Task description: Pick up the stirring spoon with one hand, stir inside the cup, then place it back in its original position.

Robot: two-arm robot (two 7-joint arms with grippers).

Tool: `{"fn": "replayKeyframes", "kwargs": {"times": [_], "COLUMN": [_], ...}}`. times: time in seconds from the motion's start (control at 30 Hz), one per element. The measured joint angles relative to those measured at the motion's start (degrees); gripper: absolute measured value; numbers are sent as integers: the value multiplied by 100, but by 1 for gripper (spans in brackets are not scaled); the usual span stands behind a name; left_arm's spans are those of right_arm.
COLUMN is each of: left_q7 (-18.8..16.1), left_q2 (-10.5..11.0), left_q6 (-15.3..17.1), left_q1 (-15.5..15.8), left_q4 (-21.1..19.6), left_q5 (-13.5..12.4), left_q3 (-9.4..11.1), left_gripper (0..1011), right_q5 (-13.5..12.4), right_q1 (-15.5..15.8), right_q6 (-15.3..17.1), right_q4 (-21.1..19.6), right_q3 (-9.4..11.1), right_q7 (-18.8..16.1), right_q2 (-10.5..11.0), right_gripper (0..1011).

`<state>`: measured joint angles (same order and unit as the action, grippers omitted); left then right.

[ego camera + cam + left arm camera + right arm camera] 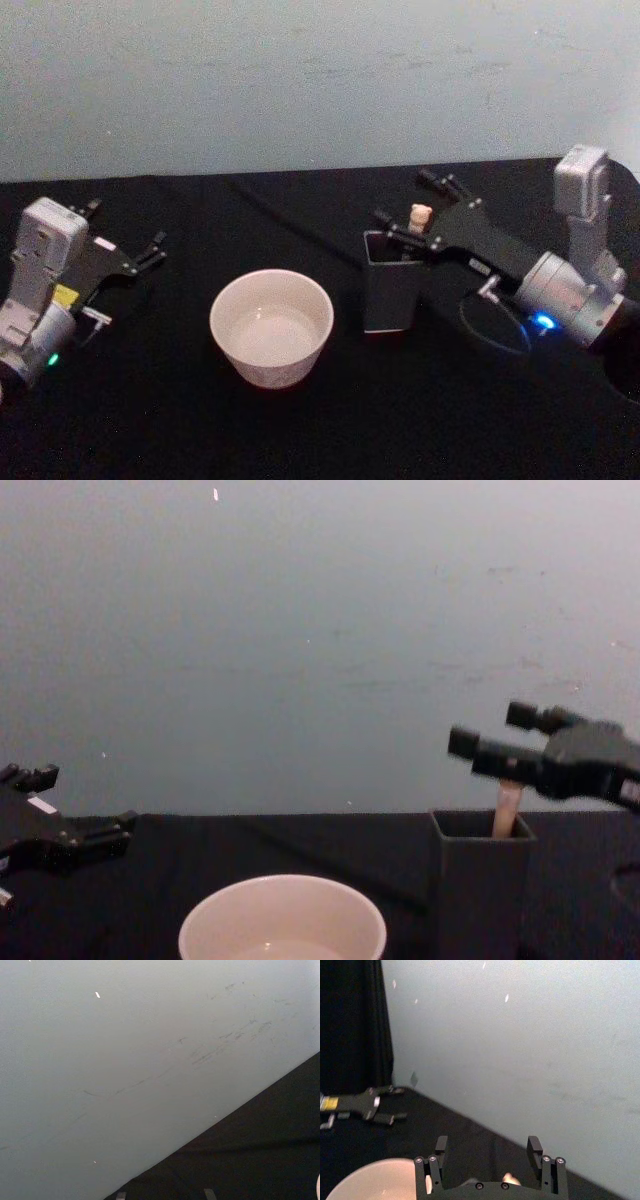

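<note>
Going left to right: left gripper (147,250) is parked at the table's left side w/ its jaws apart and nothing between them, well away from everything, so prob just idle. Next is the cup (271,326), sitting on the black table (150,420) between the two arms; inside looks pale and I can't tell if there's any liquid in it. Just right of that is the dark holder (389,283) w/ the stirring spoon (420,216) standing in it, bear head poking up above the rim. Right gripper (405,205) hovers right over the holder, jaws apart on either side of the bear head, not closed on it afaict. So either the pick hasn't happened yet or the spoon has just been put back, can't say which from this. If it's the start, then grab, lift, stir and put back are all still to do. Hidden stuff: the spoon's bowl and neck are down inside the holder, and in the right wrist view the handle is mostly blocked by the gripper body.
</note>
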<state>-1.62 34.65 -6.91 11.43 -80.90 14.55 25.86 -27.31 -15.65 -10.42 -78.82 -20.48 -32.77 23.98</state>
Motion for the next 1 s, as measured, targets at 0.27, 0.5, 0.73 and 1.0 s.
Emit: {"fn": "replayKeyframes", "kwargs": {"times": [0.27, 0.5, 0.73, 1.0], "left_q7": [0, 0, 0, 0], "left_q2": [0, 0, 0, 0], "left_q6": [0, 0, 0, 0], "left_q1": [0, 0, 0, 0], "left_q4": [0, 0, 0, 0], "left_q5": [0, 0, 0, 0], "left_q3": [0, 0, 0, 0], "left_gripper": [1001, 1001, 1001, 1001], "right_q5": [22, 466, 723, 769], "right_q1": [122, 150, 141, 134], "right_q6": [-112, 138, 434, 464], "right_q4": [-248, 62, 572, 626], "right_q3": [373, 603, 630, 636], "right_q7": [592, 1473, 1757, 1782], "right_q2": [-89, -291, -464, -486], "right_gripper": [1000, 1000, 1000, 1000]}}
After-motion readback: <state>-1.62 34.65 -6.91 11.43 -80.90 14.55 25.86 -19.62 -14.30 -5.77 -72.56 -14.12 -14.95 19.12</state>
